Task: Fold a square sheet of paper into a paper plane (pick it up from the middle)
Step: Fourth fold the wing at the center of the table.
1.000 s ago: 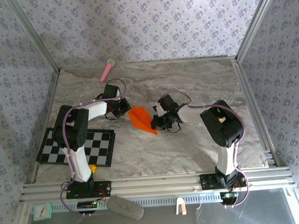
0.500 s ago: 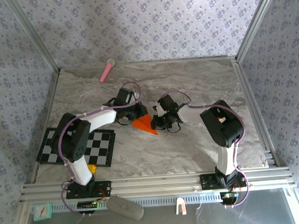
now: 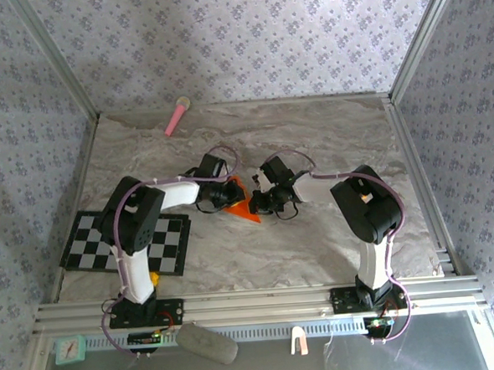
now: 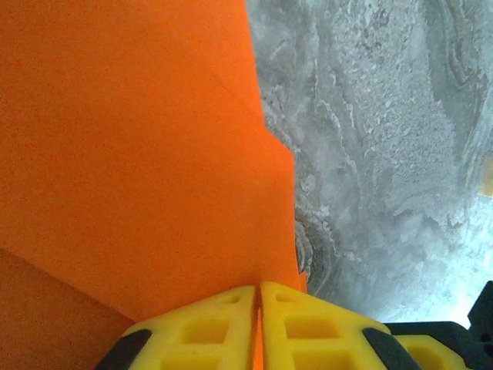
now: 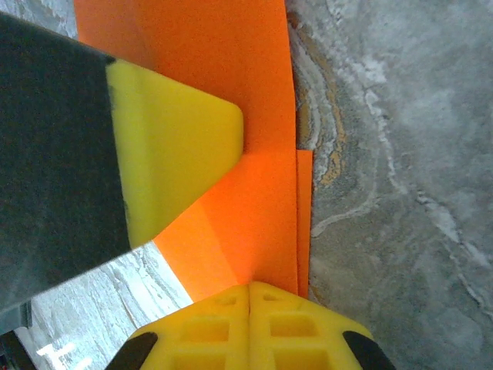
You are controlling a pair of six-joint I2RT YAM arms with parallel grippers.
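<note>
Marbled counter (image 3: 336, 137) lay beneath both arms in the overhead view, where my left end effector (image 3: 227, 194) and right end effector (image 3: 259, 203) met at the folded orange sheet of paper (image 3: 243, 210) mid-counter. From the left wrist, my pads (image 4: 208, 324) were slightly apart, sliding over the sheet; it looked feather-light, limp, easily torn. From the right wrist, the other pads (image 5: 300, 324) pinched a creased edge, the firmest hold, I judged.

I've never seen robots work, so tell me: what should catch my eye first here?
The bright orange paper, mid-table, met from both sides by the left gripper and the right gripper, only the right one shut on it. Next, the pink stick by the back wall and the checkered mat at the near left.
</note>
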